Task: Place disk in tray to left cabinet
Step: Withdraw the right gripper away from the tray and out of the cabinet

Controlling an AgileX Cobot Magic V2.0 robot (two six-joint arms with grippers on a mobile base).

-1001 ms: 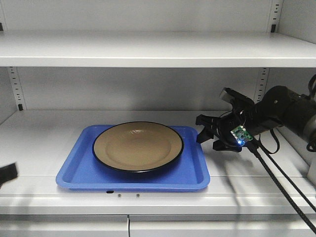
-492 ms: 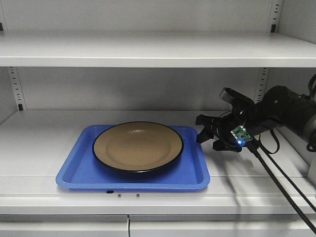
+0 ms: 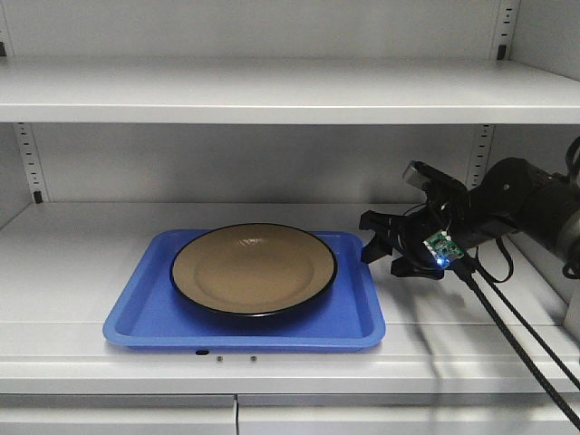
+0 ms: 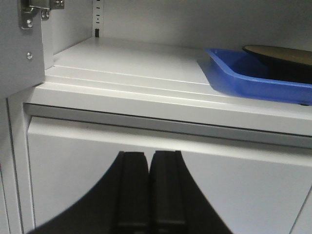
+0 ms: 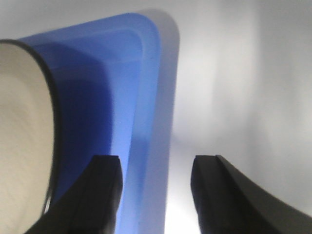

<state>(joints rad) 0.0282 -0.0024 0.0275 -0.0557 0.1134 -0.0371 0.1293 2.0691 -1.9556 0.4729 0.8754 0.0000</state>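
While disk (image 3: 254,269) fills tray (image 3: 353,319) near shelf (image 3: 72,263) front edge, right tool (image 3: 384,245) spread empty at 3 o'clock, left tool (image 4: 148,195) pressed together.

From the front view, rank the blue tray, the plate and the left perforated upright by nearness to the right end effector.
1. The tray: its right rim sits just left of the right end effector.
2. The disk: centred in the tray, further left.
3. The left perforated upright: far left, at the cabinet's back wall.
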